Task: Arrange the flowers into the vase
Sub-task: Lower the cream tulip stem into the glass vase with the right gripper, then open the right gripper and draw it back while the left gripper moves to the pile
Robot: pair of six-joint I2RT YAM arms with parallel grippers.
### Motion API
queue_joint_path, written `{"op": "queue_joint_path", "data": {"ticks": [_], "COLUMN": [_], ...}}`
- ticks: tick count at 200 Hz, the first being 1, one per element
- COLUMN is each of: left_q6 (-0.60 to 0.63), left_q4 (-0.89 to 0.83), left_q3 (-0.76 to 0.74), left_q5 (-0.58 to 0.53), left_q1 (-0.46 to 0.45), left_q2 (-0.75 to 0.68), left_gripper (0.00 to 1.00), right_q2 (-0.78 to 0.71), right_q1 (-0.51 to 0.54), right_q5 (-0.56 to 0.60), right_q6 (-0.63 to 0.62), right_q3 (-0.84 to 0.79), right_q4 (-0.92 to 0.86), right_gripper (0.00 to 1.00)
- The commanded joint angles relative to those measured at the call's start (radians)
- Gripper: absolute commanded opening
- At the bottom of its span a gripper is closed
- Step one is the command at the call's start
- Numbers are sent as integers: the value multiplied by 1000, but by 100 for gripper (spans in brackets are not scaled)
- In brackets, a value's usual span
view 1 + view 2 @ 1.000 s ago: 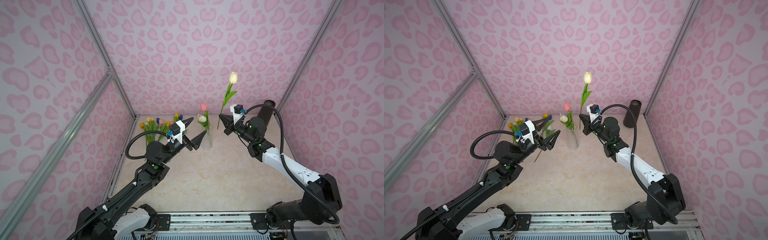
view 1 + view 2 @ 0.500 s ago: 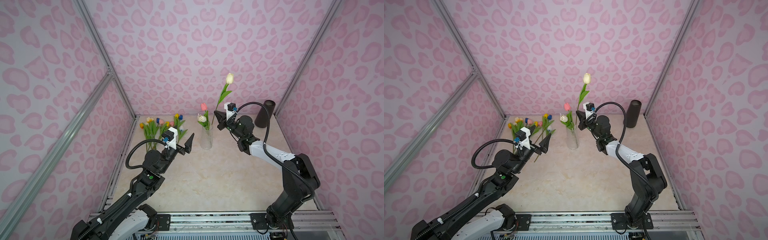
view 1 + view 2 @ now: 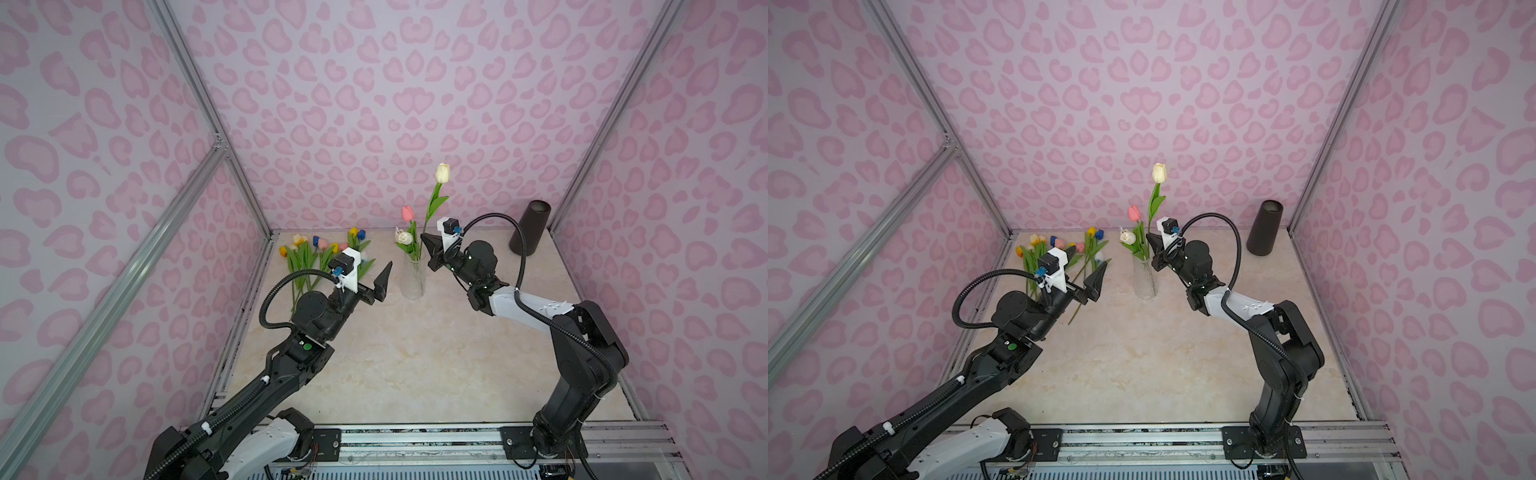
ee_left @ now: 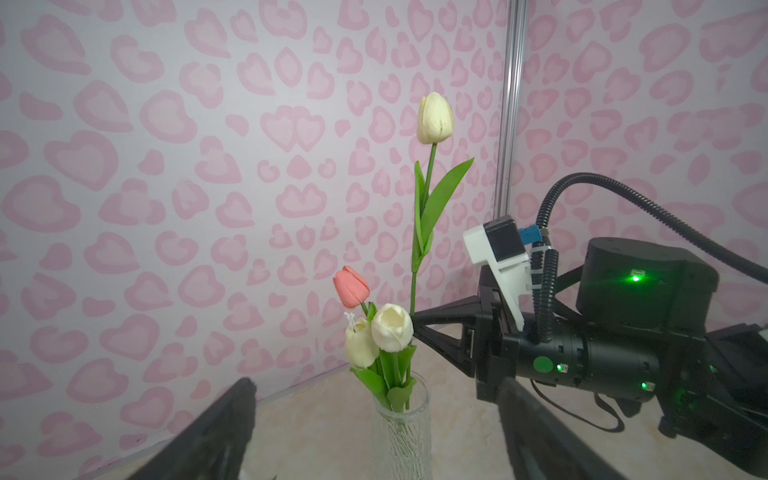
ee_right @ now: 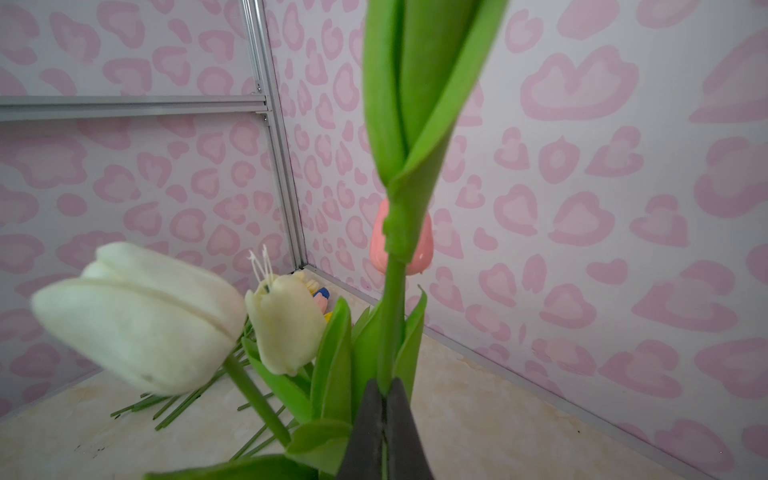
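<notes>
A robot lab test cell: pink heart-print wall panels set in an aluminium frame box in a marble-look tabletop, with two robot arms bolted to a front rail.

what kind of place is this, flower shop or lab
Probably a robot test booth: aluminium frame holding pink heart-print walls, left arm and right arm bolted to a rail.

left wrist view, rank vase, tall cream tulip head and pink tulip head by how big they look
1. vase, largest, though the frame edge cuts it off
2. tall cream head and pink head: nearly alike, too close to rank
</notes>
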Motion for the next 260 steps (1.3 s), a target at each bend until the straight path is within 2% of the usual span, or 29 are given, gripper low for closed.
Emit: {"op": "queue_joint_path", "data": {"ticks": [1,61,75,94,121,174,186,204,229,260], "left_q6": [4,-3,-4,-11,-15,1,5,-27,-111,-125], "left_q4": [8,9,8,19,25,19,17,6,-28,-181], "left_q3": [8,1,3,-2,-8,-6,-8,-10,-2,67], "left_q5": [7,6,3,2,-6,-32,-66,-81,-26,-31], "left_q1": [1,1,1,1,1,1,4,43,134,176], "left_q2": [1,1,5,9,9,21,27,41,73,119], "left_gripper": [92,92,92,92,92,92,92,93,92,90], "right_q2": [4,-15,-20,-26,-51,-108,-130,-171,-242,-367], "right_q1": [17,34,42,45,45,43,43,41,41,42], "right_q5": [0,36,50,58,87,110,109,106,94,81], "right_q6": [-80,-158,-176,-178,-173,-162,-157,-154,-156,-153], "right_q3": [-32,-66,-71,-74,-102,-118,-124,-136,-172,-268], "right_q4": [-12,-114,-135,-152,-114,-113,-111,-116,-116,-65], "right_gripper": [0,2,7,22,32,38,39,42,45,47]}}
